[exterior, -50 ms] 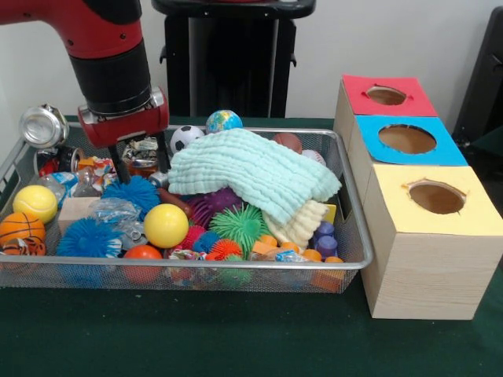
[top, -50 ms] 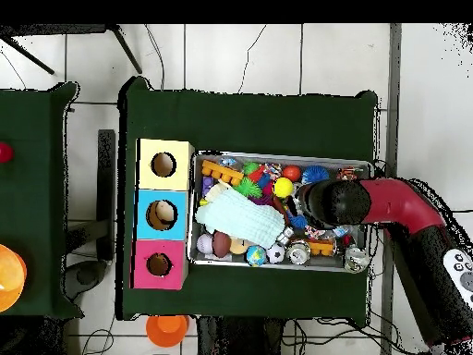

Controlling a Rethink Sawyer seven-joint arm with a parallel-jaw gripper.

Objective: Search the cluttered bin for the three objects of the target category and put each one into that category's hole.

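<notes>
At the far left of the wire bin a crushed silver can sits against the rim, with a yellow tennis ball and a small orange basketball nearer along the left side. Just right of the can the red and black arm comes down into the bin, and its gripper has two dark fingers spread apart on either side of another crushed can, not visibly clamped on it, so the gripper looks released. Below it lie a fuzzy blue ball, a wooden block, a second blue spiky ball, a smooth yellow ball and an orange ball against the near rim. In the middle, a pale green folded cloth covers much of the pile, with a cream cloth under its right end; a soccer ball and a globe ball sit behind it at the far rim, and a purple spiky ball, a green spiky ball and a red spiky ball lie in front. Right of the bin stands a wooden box row with three round holes: the red hole farthest, the blue hole in the middle, the yellow hole nearest. In the overhead view the arm reaches over the bin from the side away from the boxes.
</notes>
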